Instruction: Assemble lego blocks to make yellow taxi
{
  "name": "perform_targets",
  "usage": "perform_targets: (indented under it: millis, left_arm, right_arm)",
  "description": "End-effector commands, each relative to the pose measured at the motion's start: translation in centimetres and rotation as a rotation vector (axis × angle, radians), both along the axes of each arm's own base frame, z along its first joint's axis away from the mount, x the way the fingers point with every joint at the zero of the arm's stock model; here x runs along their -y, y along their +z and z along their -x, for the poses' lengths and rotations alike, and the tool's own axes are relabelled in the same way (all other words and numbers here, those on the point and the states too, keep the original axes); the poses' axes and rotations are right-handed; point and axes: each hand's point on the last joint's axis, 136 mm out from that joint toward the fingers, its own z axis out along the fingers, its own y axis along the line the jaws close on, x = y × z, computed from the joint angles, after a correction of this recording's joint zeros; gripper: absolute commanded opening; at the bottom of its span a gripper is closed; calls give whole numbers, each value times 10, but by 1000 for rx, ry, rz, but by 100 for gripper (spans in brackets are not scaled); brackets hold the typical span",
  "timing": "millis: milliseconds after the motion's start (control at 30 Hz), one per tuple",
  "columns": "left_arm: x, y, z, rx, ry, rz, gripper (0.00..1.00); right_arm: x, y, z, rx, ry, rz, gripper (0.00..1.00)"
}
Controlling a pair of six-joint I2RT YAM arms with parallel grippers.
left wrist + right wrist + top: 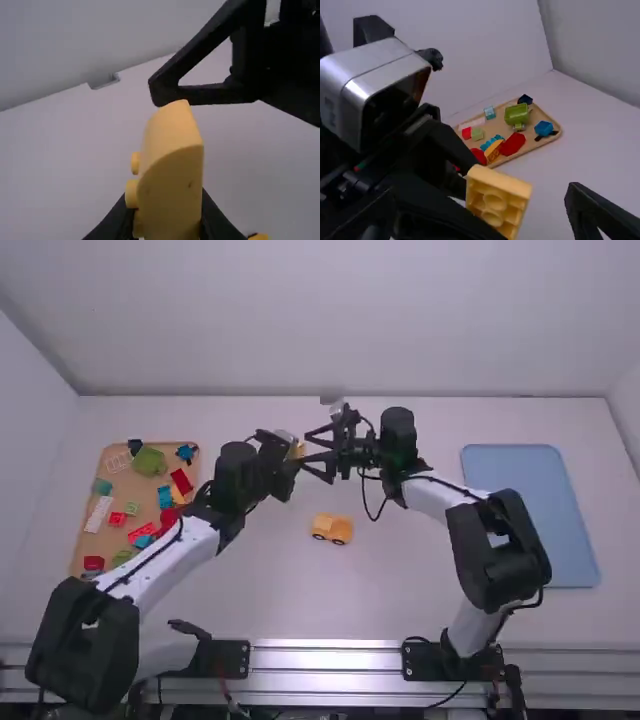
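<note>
Gripping one curved yellow block (170,200), the left pincer (290,453) is raised above the tabletop (270,580), near the middle of the high view. Its fingers are closed on the block, and round knobs can be seen along one side of it in the left wrist view. In the right wrist view, the hollow underside of the same block is turned to the camera.

The right pincer (308,446) is held up facing the left one, with its fingers spread wide and nothing gripped between them. The block is positioned in front of its opening; whether it is touched by a finger cannot be told.

A partly built yellow car (333,529) with dark wheels is set on the tabletop, nearer the arm bases than the two pincers, and is left ungripped.

At the left side of the tabletop, a wooden tray (145,490) is placed, and loose blocks are scattered over it: a big green piece (150,461), a dark blue piece (134,446), a long white piece (98,514) and several red and light blue ones. At the right side, a flat blue tray (525,515) is laid on the tabletop.
</note>
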Motion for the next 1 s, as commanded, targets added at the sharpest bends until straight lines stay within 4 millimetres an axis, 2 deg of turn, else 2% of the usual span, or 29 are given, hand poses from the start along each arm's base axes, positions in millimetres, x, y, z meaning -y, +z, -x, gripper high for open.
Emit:
perform_targets:
  millis: [0, 333, 433, 533, 600, 700, 767, 967]
  left_arm:
    - [10, -3, 6, -23, -52, 38, 2]
    - [28, 2, 11, 3, -91, 41, 2]
    - [31, 4, 12, 12, -100, 46, 2]
    - [27, 5, 8, 7, -65, 56, 2]
    - [20, 3, 4, -3, -7, 55, 2]
    - [8, -1, -2, -2, 77, 36, 2]
    - [-4, -3, -7, -13, 154, 48, 2]
    - [0, -3, -6, -7, 136, 42, 2]
  right_arm:
    - [-2, -3, -5, -86, -65, -2, 87]
    - [-4, -4, -6, -111, -80, 1, 71]
    - [-8, -4, -3, -109, -69, 0, 60]
    - [-9, -4, -2, -112, -66, 2, 54]
    - [-9, -4, -2, -112, -66, 2, 54]
    - [-9, -4, -2, -112, -65, 2, 61]
    - [-8, -4, -3, -111, -68, 2, 63]
    - [-11, -4, 1, -107, -53, 1, 61]
